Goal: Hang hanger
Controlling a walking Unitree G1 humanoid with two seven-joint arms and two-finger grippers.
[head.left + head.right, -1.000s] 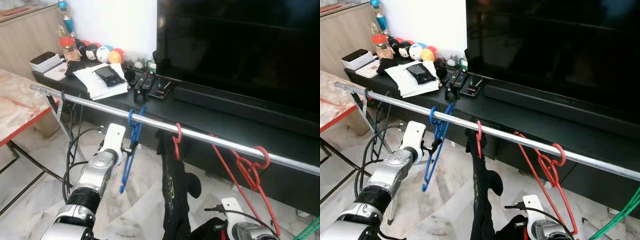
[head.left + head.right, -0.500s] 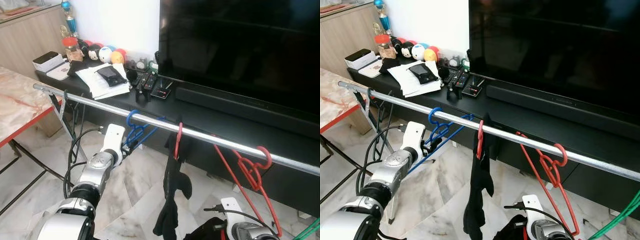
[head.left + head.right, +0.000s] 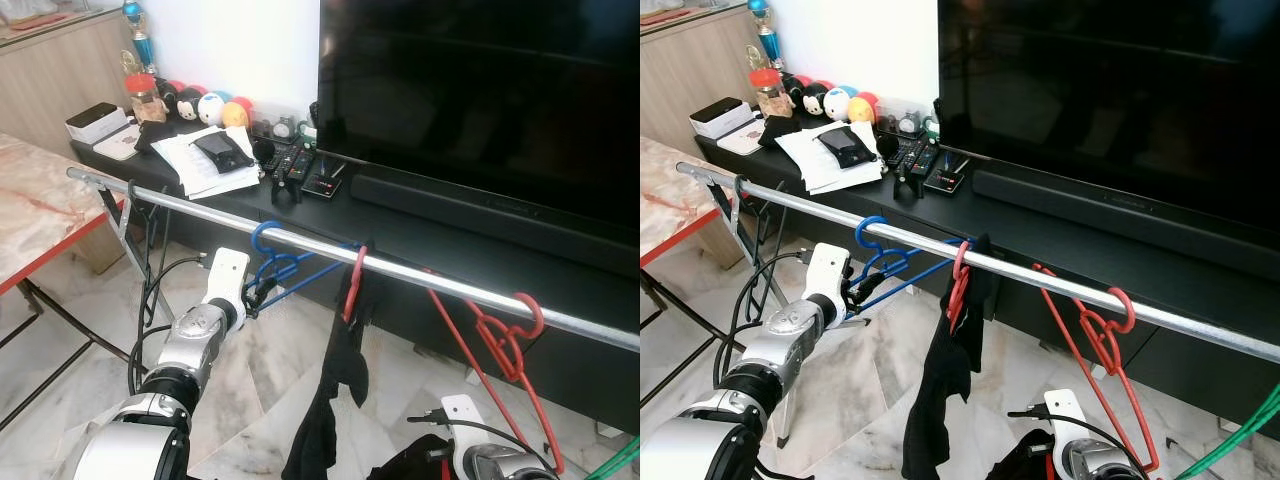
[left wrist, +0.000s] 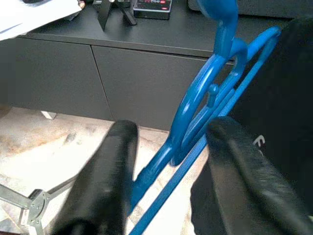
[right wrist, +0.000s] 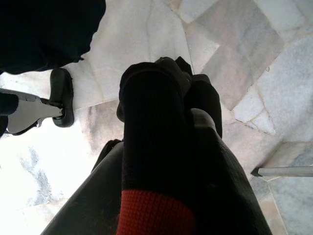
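A metal rail [image 3: 420, 278] crosses before the TV cabinet; the blue hanger [image 3: 283, 268] already hooks it just above the left gripper [image 4: 168, 161], whose spread fingers straddle its frame, unreleased; right gripper's fingers unclear

A: Head stereo pair logged. I see both eyes looking forward and down from above the metal rail [image 3: 420, 275], toward the black TV stand [image 3: 480, 250] and television [image 3: 1120, 90].

B: Overlap?

A: Nearly complete. The right eye sits slightly to one side, so the rail, the blue hanger [image 3: 885, 270] and the red hanger [image 3: 1095, 335] land further left in it.

B: Left wrist?

A: Very close, looking along its black fingers [image 4: 105, 181] at the blue hanger, TV stand behind. It shares the hanger and stand with the head views.

B: Right wrist?

A: Pointed down at the marble floor [image 5: 244, 54], with a dark sock [image 5: 156, 156] pressed close to the lens.
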